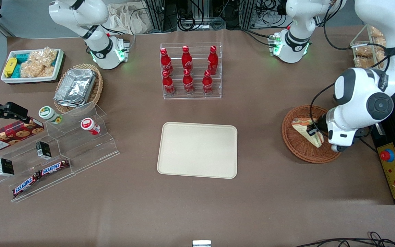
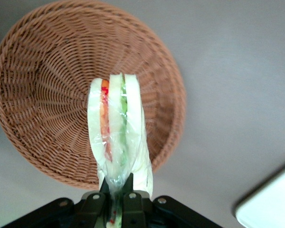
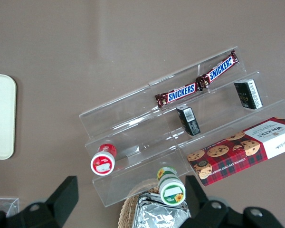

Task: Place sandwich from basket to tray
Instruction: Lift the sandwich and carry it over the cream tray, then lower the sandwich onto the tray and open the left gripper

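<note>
Sandwich (image 2: 118,137): triangular wedge of pale bread wrapped in clear crinkled film, with orange-red, white and green filling layers showing along its edge; it is pinched at one end and held over the basket, its wide end pointing away from the gripper.
Basket (image 1: 300,144): round, shallow, plate-like, woven of reddish-brown wicker in rings and radiating ribs; it sits on the tabletop toward the working arm's end, well apart from the tray.
Tray (image 1: 197,150): flat cream-beige rectangle of matte plastic, rounded corners, low rim; it lies mid-tabletop, nearer the front camera than the bottle rack.
Gripper (image 2: 115,199): black fingers drawn narrow, clamped on the film-wrapped end of the sandwich; in the front view it sits over the middle of the basket.
Left arm (image 1: 362,103): glossy white segments with a dark round joint cap, folded low over the basket, wrist turned so the gripper reaches nearly straight down to the sandwich.
Bottle rack (image 1: 190,70): clear acrylic stepped stand holding six red bottles in two rows.
Tabletop (image 1: 252,192): smooth dull brown covering, faintly creased.
Foil containers (image 1: 75,86): crumpled silver stack in a paler oval wicker basket toward the parked arm's end.
</note>
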Controlling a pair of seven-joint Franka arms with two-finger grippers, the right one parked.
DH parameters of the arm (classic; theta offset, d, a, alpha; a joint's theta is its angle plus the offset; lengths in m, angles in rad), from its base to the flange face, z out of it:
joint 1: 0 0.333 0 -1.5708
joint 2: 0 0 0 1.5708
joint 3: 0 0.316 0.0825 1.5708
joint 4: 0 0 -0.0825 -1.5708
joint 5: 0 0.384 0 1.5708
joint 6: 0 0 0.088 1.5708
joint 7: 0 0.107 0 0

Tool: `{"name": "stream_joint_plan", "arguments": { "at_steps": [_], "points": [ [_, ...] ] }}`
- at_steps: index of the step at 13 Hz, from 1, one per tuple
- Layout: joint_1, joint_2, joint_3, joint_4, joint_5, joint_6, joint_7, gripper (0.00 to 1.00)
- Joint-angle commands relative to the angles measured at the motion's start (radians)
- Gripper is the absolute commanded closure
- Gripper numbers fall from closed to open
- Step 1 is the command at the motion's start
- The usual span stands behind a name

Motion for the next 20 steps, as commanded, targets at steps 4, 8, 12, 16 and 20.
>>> {"name": "stream_joint_plan", "arguments": {
  "at_steps": [4, 8, 12, 16, 20],
  "points": [
    [-0.031, 0.057, -0.245, 0.171, 0.042, -0.061, -0.001, 1.0],
    [-0.195, 0.245, -0.253, 0.311, 0.163, 0.0, -0.004, 0.99],
    [-0.302, 0.438, -0.25, 0.401, 0.347, 0.123, -0.015, 0.99],
    [-0.348, 0.581, -0.249, 0.515, 0.441, 0.141, -0.018, 0.97],
    [-0.355, 0.608, -0.247, 0.512, 0.428, 0.18, -0.032, 0.63]
  ]
}}
